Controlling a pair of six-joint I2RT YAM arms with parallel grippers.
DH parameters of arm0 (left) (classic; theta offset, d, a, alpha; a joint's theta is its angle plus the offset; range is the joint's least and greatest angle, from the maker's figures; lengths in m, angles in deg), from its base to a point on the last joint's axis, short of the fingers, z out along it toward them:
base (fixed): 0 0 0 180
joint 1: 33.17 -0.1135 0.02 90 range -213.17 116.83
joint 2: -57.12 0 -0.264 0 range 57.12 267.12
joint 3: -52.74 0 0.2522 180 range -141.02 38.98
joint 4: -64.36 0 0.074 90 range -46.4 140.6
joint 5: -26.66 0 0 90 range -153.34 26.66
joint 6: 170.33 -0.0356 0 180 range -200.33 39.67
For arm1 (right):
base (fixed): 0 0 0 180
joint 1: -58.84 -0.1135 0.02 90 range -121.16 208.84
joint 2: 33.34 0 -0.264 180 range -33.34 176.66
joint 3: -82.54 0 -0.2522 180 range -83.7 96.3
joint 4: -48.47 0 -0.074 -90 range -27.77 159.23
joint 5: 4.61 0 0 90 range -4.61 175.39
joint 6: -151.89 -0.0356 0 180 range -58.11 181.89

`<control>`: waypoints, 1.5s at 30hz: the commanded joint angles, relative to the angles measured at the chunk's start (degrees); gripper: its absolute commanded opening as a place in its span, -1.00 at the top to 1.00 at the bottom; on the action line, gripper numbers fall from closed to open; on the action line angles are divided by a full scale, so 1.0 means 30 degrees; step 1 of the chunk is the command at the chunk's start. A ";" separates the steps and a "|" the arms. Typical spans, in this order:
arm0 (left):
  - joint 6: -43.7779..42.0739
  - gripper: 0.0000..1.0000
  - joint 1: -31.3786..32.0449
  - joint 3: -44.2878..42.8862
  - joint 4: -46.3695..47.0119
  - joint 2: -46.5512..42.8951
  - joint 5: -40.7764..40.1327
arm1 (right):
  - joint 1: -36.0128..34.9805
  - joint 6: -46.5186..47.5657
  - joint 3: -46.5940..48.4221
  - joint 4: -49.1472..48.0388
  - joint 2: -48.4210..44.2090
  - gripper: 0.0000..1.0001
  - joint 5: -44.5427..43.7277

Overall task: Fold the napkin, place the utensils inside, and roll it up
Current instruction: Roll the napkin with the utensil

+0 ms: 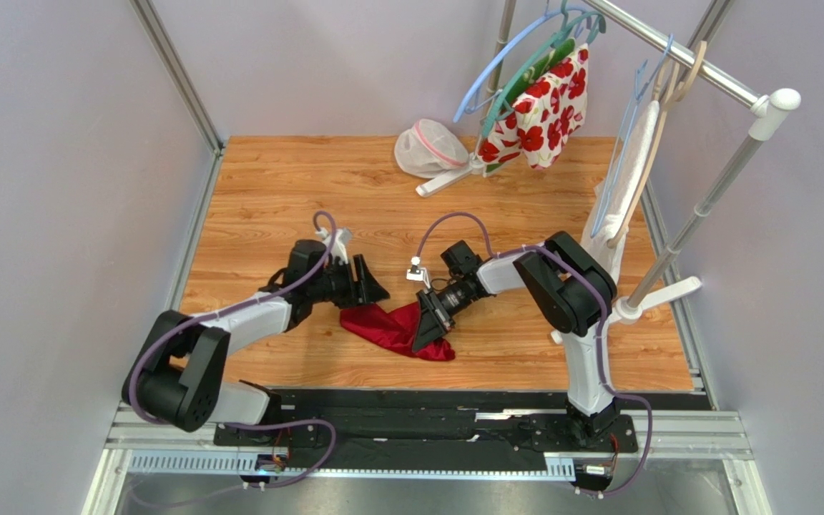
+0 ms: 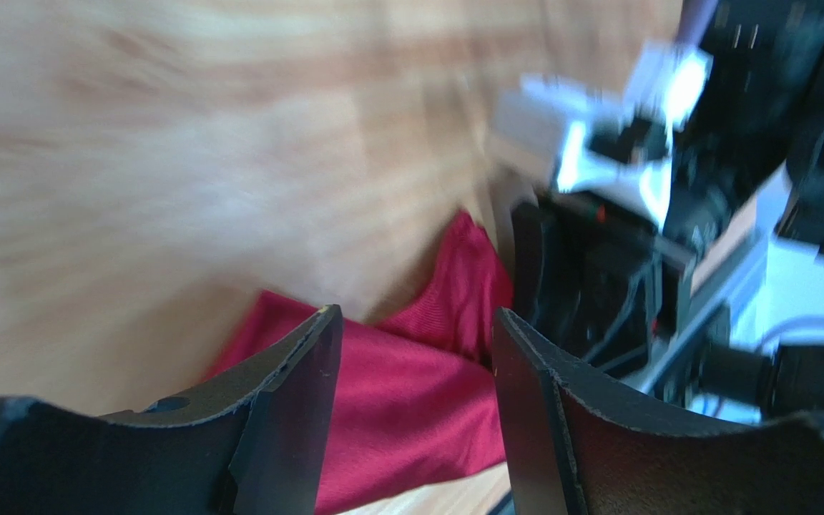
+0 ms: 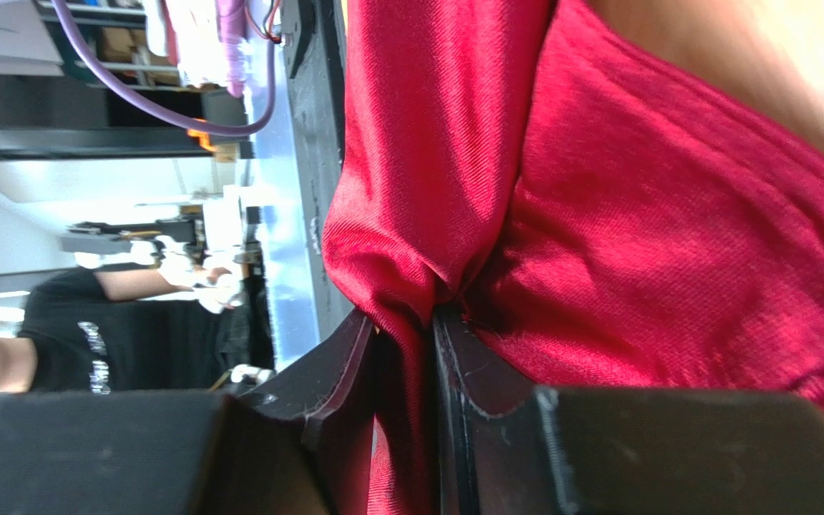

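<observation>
On the wood-grain surface, the left claw stands spread just beside the crumpled dark red cloth napkin. The right claw pinches a fold of it and covers its right part. Far behind lies a white mesh bag. A white red-flowered cloth and a white towel hang from a metal rail.

item: napkin, plain crimson cloth, thin weave with a slight sheen
state: crumpled, gathered into loose folds, not laid flat
place: on the wooden table, near its front edge, about the middle
hold: one fold pinched between the closed fingers of the right gripper, fabric creased there
</observation>
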 commanded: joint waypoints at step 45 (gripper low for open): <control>0.2017 -0.16 0.1335 0.4339 0.6783 0.6029 0.2256 | -1.0473 0.6997 -0.3345 -0.1712 -0.8782 -0.68 -2.6789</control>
